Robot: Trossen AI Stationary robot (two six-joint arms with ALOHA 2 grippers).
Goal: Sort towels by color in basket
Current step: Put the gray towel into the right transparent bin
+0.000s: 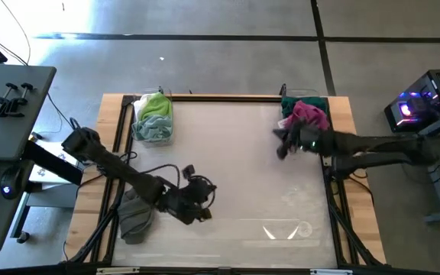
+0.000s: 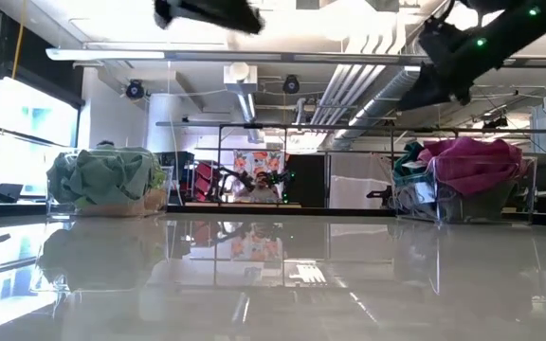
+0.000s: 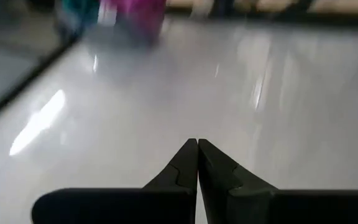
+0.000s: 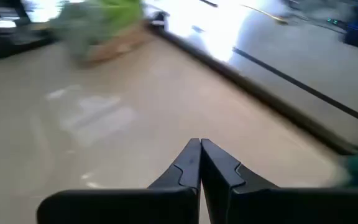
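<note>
Seen from above: two clear baskets at the table's (image 1: 228, 168) far edge. Upper left of the tabletop, a basket (image 1: 153, 122) heaped with lime green (image 1: 154, 105) and mint towels (image 1: 153, 128). Upper right, a second basket (image 1: 305, 113) piled with a magenta towel (image 1: 310, 114) over a dark green one (image 1: 290, 101). Lower left, on the white surface beside the frame rail, a grey-brown towel (image 1: 136, 214) lying crumpled.

Left gripper (image 1: 202, 205) low in the left half of the frame, above bare tabletop, just right of the grey-brown towel; fingers (image 3: 185, 168) pressed together, clenched on nothing. Right gripper (image 1: 283, 145) right of centre, just below and left of the magenta pile, over bare table; fingertips (image 4: 194, 163) likewise closed, nothing between them.

From table height: green heap (image 2: 102, 178) at left, magenta heap (image 2: 470, 161) at right.
</note>
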